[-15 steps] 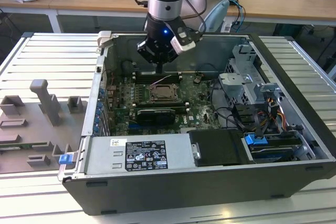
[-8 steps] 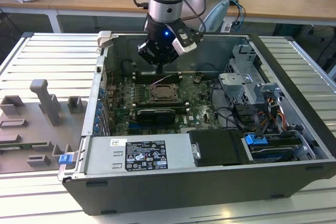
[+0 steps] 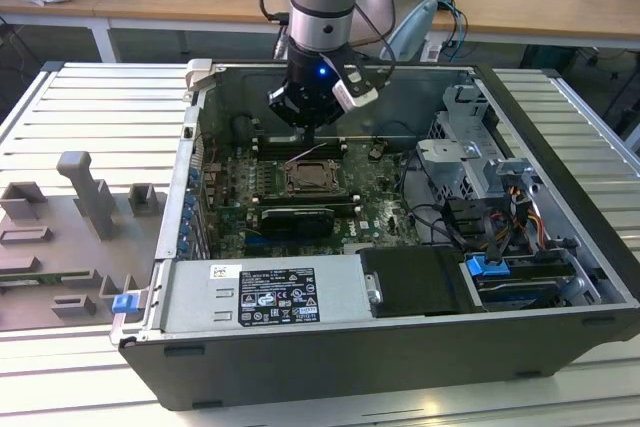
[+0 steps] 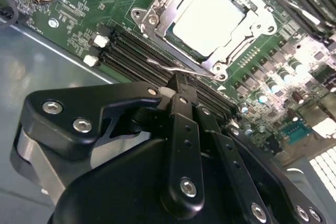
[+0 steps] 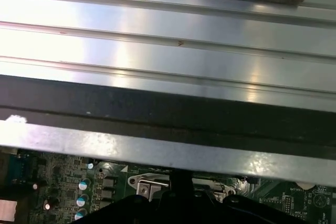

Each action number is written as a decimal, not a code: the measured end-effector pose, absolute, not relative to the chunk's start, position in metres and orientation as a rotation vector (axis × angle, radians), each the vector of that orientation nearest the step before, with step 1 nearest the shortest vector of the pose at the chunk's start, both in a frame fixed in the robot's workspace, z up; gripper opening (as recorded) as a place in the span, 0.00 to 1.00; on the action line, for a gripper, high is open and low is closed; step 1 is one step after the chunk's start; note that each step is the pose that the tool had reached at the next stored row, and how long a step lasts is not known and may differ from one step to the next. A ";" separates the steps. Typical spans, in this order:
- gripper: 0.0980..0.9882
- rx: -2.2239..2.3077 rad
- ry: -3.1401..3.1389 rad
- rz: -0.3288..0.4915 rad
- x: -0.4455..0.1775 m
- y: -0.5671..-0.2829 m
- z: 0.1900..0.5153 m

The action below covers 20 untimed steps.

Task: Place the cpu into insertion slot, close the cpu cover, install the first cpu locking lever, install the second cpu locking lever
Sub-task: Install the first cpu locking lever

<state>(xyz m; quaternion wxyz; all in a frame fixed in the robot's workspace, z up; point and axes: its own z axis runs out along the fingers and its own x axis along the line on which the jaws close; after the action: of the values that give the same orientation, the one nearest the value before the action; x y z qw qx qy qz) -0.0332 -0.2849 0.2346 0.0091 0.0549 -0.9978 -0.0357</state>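
Cpu [image 4: 210,17] in insertion slot [image 4: 157,22] (cover [image 4: 251,20] seemingly closed); gripper [image 4: 178,83] near.

Matt silvery metal cpu [image 4: 210,19]

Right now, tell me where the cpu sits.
In the second wrist view the cpu lies flat in the insertion slot under the closed cpu cover, just beyond the end effector and beside the black memory slots.

Open case top [image 3: 330,72] free above, drive cage [image 3: 470,152] and cables [image 3: 440,217] crowd exterior view's right
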 end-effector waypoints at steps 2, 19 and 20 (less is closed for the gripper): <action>0.00 0.171 -3.116 -0.111 -0.032 -0.284 0.233; 0.00 0.152 -3.118 -0.112 -0.019 -0.281 0.220; 0.00 0.152 -3.118 -0.112 -0.019 -0.281 0.216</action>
<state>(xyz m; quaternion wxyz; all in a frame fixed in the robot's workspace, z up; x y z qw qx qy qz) -0.0188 -0.2811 0.2160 0.0089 0.0487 -0.9981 -0.0357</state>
